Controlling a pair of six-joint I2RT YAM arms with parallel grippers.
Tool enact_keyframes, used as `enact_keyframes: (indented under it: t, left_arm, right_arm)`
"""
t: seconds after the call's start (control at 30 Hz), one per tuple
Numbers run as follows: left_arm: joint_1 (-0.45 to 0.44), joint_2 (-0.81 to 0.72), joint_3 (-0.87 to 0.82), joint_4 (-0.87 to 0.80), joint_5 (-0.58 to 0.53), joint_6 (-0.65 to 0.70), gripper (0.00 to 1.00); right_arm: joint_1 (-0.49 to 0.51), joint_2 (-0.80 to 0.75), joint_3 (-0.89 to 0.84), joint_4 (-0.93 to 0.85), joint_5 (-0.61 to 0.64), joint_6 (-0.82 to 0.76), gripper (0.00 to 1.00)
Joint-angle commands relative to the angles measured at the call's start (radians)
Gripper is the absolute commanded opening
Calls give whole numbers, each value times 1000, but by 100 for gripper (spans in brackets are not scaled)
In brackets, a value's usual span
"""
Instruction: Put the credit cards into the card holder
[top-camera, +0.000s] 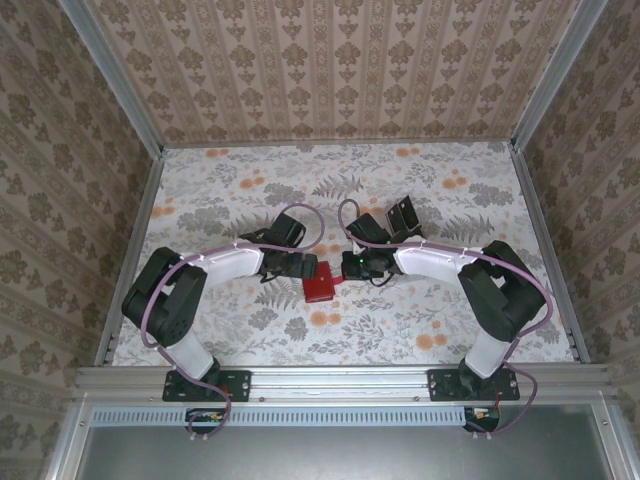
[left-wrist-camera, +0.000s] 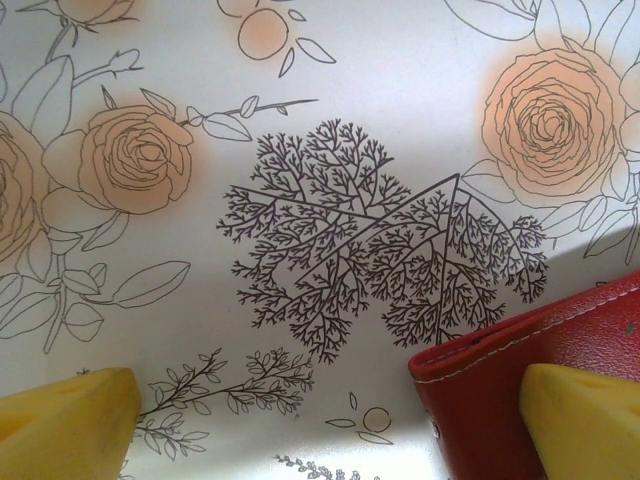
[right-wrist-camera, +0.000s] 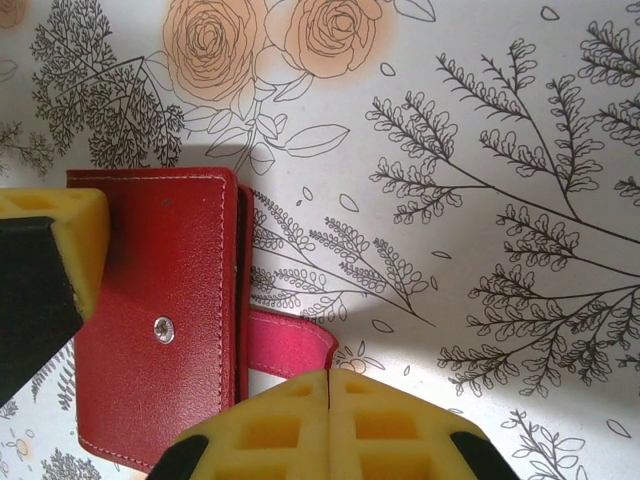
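Surface and room: a tabletop under a pale floral-print sheet (top-camera: 240, 190), with orange roses and grey fern sprigs, is lying flat inside a booth. Walls papered in a beige damask pattern (top-camera: 330, 60) are standing on three sides. A silver aluminium rail (top-camera: 340, 380) is running along the near edge and carrying both arm bases.

Left: the left gripper (left-wrist-camera: 325, 425) is hanging low over the sheet with its jaws spread wide and nothing between them. Its yellow foam fingertips (left-wrist-camera: 65, 425) are sitting in the two lower corners of the left wrist view. The one at lower right is overlapping a corner of the small red folding wallet (left-wrist-camera: 480, 390) with pale stitching.

Centre: the wallet is lying flat and folded shut on the sheet, between the two grippers, and its metal snap stud (right-wrist-camera: 163, 328) is facing up. A pinker strap (right-wrist-camera: 290, 345) is sticking out of its edge toward the right arm.

Right: the right gripper (right-wrist-camera: 329, 420) is showing its yellow pads pressed together, with no gap. Its tips are sitting just over the strap's end; whether they are pinching it cannot be told.

Far right: a dark boxy object (top-camera: 405, 214) is resting on the sheet beyond the right forearm, too small to identify.
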Motion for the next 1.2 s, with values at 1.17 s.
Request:
enact_keyframes:
  t: [1.17]
  left_arm:
    - [-15, 22, -29, 16, -8, -9, 100]
  right_arm:
    - [74, 105, 92, 113, -144, 63, 0]
